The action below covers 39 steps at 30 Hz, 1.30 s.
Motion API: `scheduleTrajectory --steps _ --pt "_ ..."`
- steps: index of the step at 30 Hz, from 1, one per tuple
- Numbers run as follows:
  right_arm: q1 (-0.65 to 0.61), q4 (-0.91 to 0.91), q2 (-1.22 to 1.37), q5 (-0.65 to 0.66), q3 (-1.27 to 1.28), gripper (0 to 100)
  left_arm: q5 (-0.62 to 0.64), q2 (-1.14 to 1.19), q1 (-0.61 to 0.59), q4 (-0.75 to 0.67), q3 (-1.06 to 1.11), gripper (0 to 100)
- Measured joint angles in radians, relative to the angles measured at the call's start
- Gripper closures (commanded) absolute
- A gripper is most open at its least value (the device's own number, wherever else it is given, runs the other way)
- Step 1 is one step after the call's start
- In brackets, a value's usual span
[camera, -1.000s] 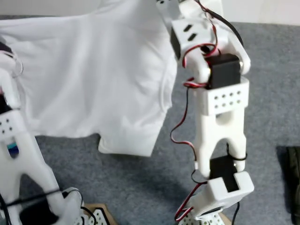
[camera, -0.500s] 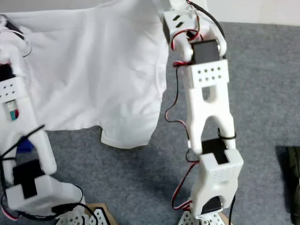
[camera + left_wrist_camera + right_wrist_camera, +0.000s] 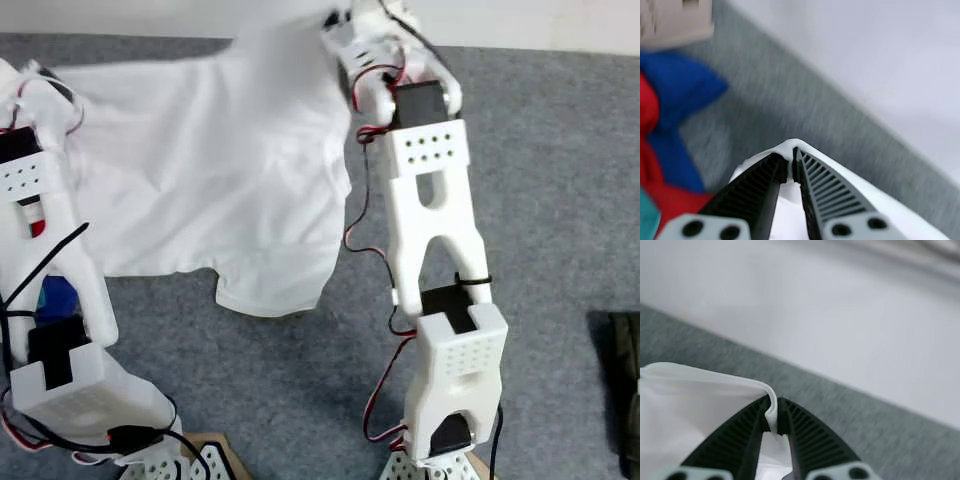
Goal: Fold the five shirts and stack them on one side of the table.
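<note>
A white shirt (image 3: 215, 190) is stretched between both arms over the grey table, its far edge lifted and its near hem and sleeve lying on the felt. My left gripper (image 3: 790, 161) is shut on a fold of the white shirt (image 3: 900, 210) at the table's far left. My right gripper (image 3: 772, 412) is shut on the opposite corner of the white shirt (image 3: 695, 415) near the far edge. In the high view the left arm (image 3: 45, 250) stands at the left and the right arm (image 3: 430, 230) at centre right.
Blue cloth (image 3: 685, 90) and red cloth (image 3: 655, 165) lie bunched on the table beyond the left gripper. A dark garment (image 3: 628, 380) lies at the right edge. A pale wall (image 3: 840, 315) rises behind the table. Bare grey felt (image 3: 560, 180) spreads right of the right arm.
Both arms have come down toward the table, carrying the shirt's held edge with them. The shirt's near hem has slid slightly farther from the arm bases.
</note>
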Motion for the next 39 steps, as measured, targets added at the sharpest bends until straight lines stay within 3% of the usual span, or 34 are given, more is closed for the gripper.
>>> scheduleTrajectory --steps 8,14,22,30,39 --pt "-0.006 0.236 0.0 -0.158 0.0 99.1 0.0 0.0 0.002 0.307 -0.002 99" --pt "-0.025 0.407 -0.002 -0.242 0.0 99.1 -0.002 0.0 0.002 0.456 -0.002 99" --pt "-0.091 0.563 -0.002 -0.281 0.0 99.1 -0.038 0.0 -0.017 0.494 -0.002 99" --pt "-0.149 0.66 -0.002 -0.285 -0.002 99.1 -0.106 0.0 -0.028 0.628 -0.002 99" --pt "-0.152 0.709 -0.055 -0.269 0.002 99.1 -0.137 0.0 -0.094 0.637 -0.002 99"
